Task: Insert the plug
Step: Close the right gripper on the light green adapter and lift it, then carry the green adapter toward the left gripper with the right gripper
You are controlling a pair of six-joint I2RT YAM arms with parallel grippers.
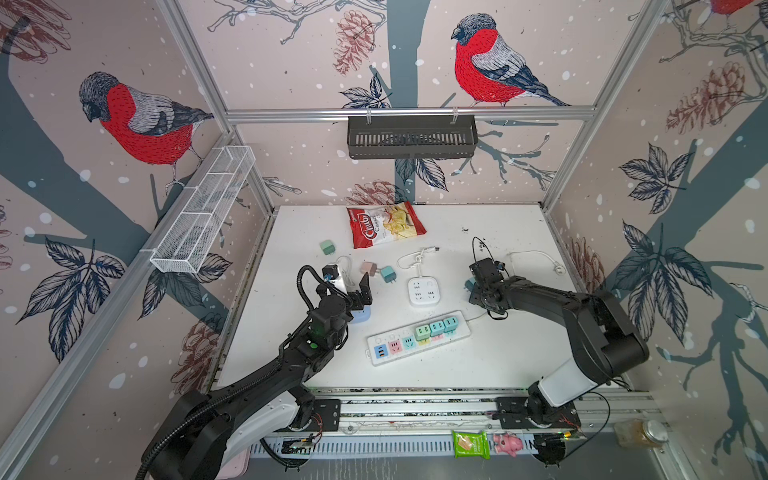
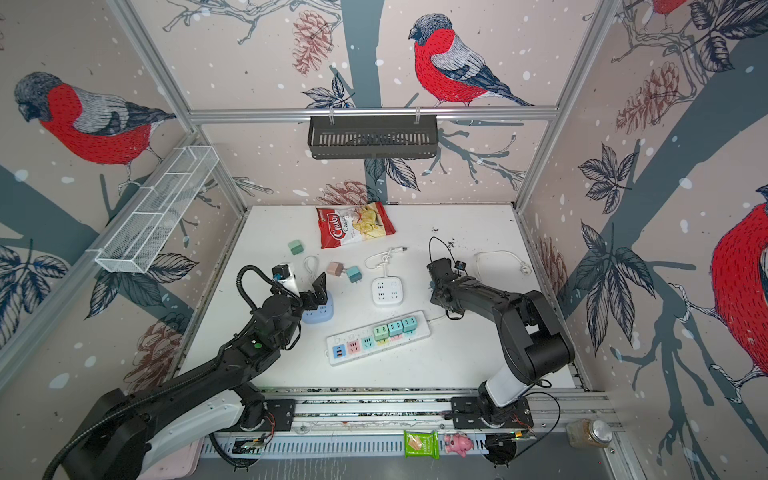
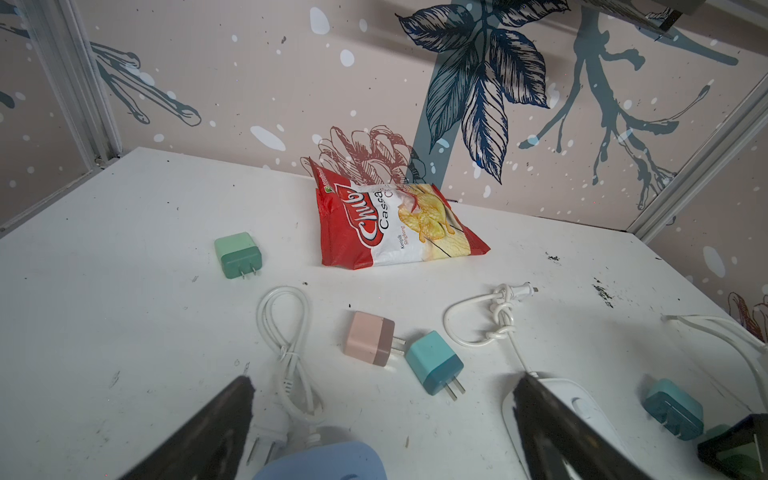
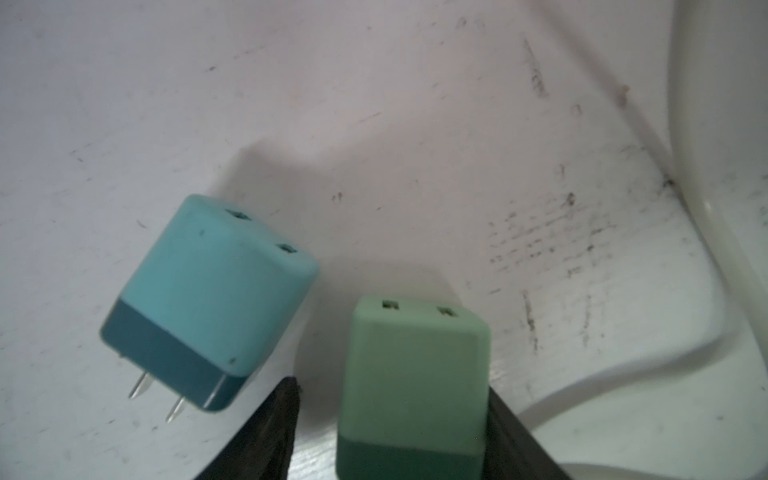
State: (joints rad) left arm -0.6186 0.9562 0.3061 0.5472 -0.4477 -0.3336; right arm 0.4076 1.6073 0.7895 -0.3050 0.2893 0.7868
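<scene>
In the right wrist view a green two-pin plug sits between the fingers of my right gripper. One finger touches it and a gap shows at the other, so the gripper is open. A teal plug lies beside it on the table. In both top views this gripper points down, right of the white square socket. The long power strip carries three inserted plugs. My left gripper stands wide open over a pale blue socket cube and a white corded plug.
Loose green, pink and teal plugs lie behind the left gripper. A red chips bag lies at the back. White cords trail at the right. A black basket hangs on the rear rail.
</scene>
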